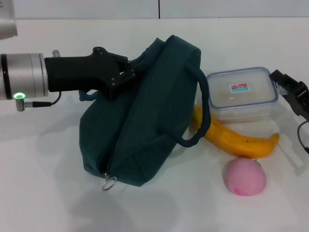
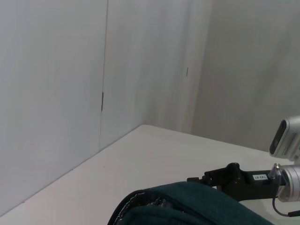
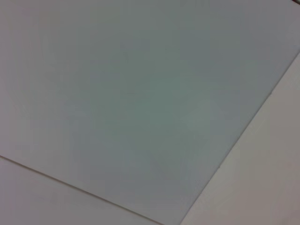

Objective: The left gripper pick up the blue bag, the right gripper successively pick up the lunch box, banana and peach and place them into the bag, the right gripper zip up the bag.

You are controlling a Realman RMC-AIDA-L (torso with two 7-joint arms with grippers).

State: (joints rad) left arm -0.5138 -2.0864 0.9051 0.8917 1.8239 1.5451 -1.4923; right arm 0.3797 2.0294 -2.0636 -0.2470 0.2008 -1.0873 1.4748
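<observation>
The left tool point(image 1: 129, 71) was clenched on the blue bag point(image 1: 140, 121) at mid-bench; whether the right tool point(image 1: 292, 92), at the bench's right edge beside the lunch box point(image 1: 241, 94), was clenched or released could not be told.

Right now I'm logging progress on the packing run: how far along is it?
Early. Done: the left gripper has its fingers closed on the blue bag at its top edge. In hand: the right gripper is beside the lunch box, holding nothing. Left: the lunch box, banana and peach all lie on the table outside the bag, and zipping comes after.
</observation>
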